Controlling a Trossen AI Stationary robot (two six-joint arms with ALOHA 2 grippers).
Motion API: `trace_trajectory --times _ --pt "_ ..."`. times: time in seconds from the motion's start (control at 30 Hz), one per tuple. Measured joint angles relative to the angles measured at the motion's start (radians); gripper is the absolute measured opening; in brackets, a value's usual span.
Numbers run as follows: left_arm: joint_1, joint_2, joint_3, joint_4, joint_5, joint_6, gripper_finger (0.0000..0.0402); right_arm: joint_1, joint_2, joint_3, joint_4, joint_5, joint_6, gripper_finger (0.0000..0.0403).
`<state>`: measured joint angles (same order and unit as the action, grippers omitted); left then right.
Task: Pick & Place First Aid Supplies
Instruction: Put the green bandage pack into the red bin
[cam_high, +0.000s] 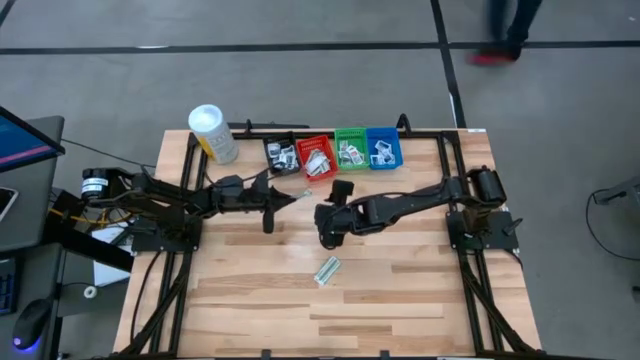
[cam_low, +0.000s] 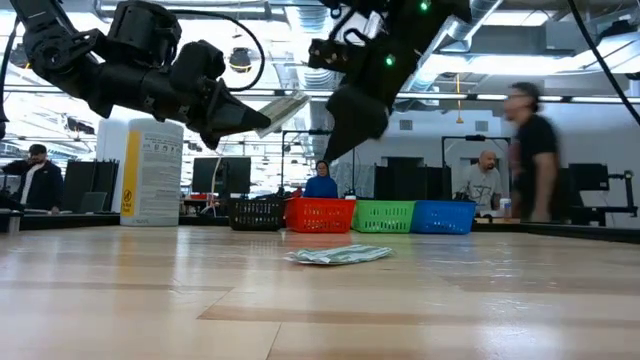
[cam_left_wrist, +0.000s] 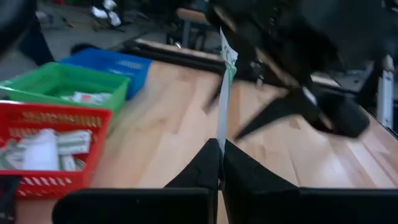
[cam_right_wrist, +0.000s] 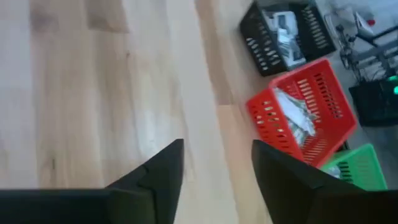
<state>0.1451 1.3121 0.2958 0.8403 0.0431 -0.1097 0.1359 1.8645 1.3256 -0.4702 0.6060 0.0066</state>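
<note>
high view – left gripper (cam_high: 283, 199): reaching toward table centre, clamped shut on a pale-green wrapped strip (cam_high: 296, 197) sticking out from the fingertips, just in front of the red bin.
high view – right gripper (cam_high: 327, 238): hanging over bare wood near table centre, fingers too small to judge here.
high view – second packet: pale-green flat paper packet (cam_high: 327, 269) lying alone on the light wooden table (cam_high: 400, 290), near the right gripper, not touching it.
high view – bins: small black plastic bin (cam_high: 282, 155), red bin (cam_high: 316, 157), green bin (cam_high: 351, 148), blue bin (cam_high: 384, 147) sitting in a row at the far edge, all holding white packets; white cylindrical canister with yellow label (cam_high: 214, 133) standing beside the black bin.
low view – held strip (cam_low: 282, 108): hanging well above the table, pinched by the left gripper (cam_low: 262, 119); loose packet (cam_low: 340, 255) lying flat in front of the bins.
low view – room: people standing and sitting behind the table.
left wrist view – fingers (cam_left_wrist: 205, 163): pressing together on the strip (cam_left_wrist: 224, 93), strip standing edge-on, upright.
right wrist view – fingers (cam_right_wrist: 163, 163): standing apart, holding nothing, bare wood between them; red bin (cam_right_wrist: 298, 118) and black bin (cam_right_wrist: 289, 34) beyond.
</note>
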Motion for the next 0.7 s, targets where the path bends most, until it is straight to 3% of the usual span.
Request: trace_trajectory --times 0.33,0.53,0.7 --pt "0.034 0.0 0.044 0.023 -0.073 0.047 0.0007 0.048 0.001 -0.149 0.107 0.0 0.022 0.0096" --pt "0.113 0.04 0.115 0.013 -0.073 0.08 0.0007 0.061 0.001 -0.212 0.112 -0.001 0.088 0.0084" --pt "0.178 0.2 0.219 0.007 -0.073 0.097 0.0006 0.06 0.001 -0.264 0.133 0.0 0.129 0.0084"
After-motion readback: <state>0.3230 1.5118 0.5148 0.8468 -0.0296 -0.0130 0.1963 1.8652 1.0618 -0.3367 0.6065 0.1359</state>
